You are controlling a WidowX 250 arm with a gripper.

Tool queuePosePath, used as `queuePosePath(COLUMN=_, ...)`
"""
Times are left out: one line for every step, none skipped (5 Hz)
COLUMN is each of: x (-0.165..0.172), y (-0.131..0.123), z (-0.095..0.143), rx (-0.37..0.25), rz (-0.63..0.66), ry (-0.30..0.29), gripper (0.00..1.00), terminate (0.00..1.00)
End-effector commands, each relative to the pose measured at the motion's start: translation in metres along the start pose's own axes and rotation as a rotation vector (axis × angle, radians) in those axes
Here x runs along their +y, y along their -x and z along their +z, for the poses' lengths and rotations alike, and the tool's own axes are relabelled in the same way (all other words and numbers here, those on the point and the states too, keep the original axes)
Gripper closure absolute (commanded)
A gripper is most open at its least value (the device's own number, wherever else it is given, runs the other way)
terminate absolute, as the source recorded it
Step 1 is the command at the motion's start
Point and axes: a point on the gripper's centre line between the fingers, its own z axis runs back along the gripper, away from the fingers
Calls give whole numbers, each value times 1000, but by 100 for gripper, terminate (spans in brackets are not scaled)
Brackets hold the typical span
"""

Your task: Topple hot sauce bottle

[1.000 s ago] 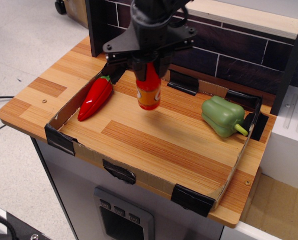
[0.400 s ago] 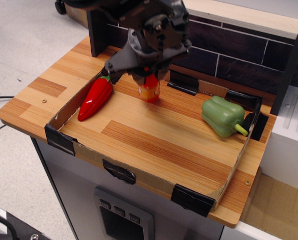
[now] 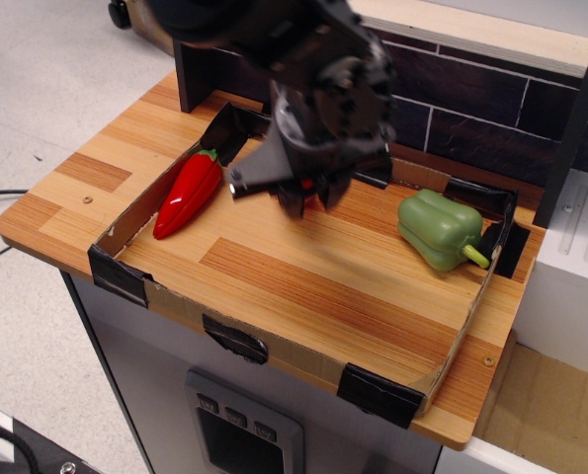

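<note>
My gripper (image 3: 306, 200) hangs low over the back middle of the cardboard-walled tray (image 3: 236, 338), blurred and turned toward the right. Only a small sliver of the red hot sauce bottle (image 3: 312, 187) shows between the dark fingers. The rest of the bottle, with its label and cap, is hidden behind the gripper body. The jaws look closed around it. I cannot tell whether the bottle stands or leans.
A long red chili pepper (image 3: 188, 193) lies along the tray's left wall. A green bell pepper (image 3: 439, 229) lies at the right end. A dark brick wall (image 3: 471, 123) rises behind the tray, and a white block (image 3: 570, 267) stands to the right.
The gripper carried the bottle down from above the tray to its floor, then swung right and rotated. The bottle, clearly visible before, is now almost fully covered.
</note>
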Motion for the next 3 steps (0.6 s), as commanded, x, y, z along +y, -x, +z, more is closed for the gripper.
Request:
queuePosePath(x=-8, y=30, z=12, rx=166, rz=14, ry=-45, gripper=100, terminate=0)
queuePosePath(x=-10, y=46, z=1, rx=285, rz=34, ry=-54, gripper=100, terminate=0)
queuePosePath(x=-11, y=50, z=-11, rx=322, rz=9, ry=-29, gripper=100, terminate=0)
